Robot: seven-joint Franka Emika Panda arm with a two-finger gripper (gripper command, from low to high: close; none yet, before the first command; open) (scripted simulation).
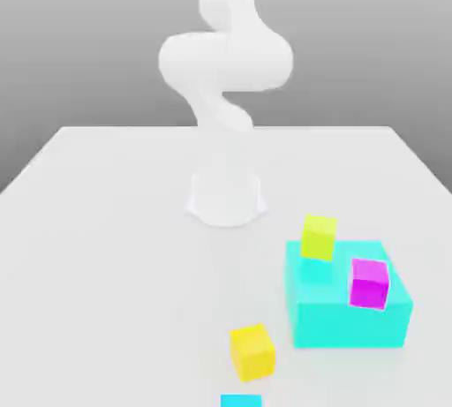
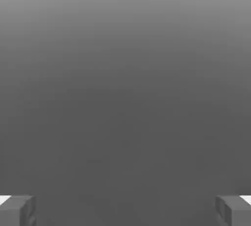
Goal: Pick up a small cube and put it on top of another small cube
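Yellow-green small cube (image 1: 319,237) sits at the rear edge of the big cyan block (image 1: 349,317), slightly tilted. Magenta small cube (image 1: 369,282) rests on the block's top, toward the exterior view's right. Yellow small cube (image 1: 252,350) lies on the counter (image 1: 106,246), just beside the block, on its left in the exterior view.

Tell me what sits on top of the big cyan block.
On the cyan block: a magenta cube and a yellow-green cube at its far edge. The surface beneath them is hidden.
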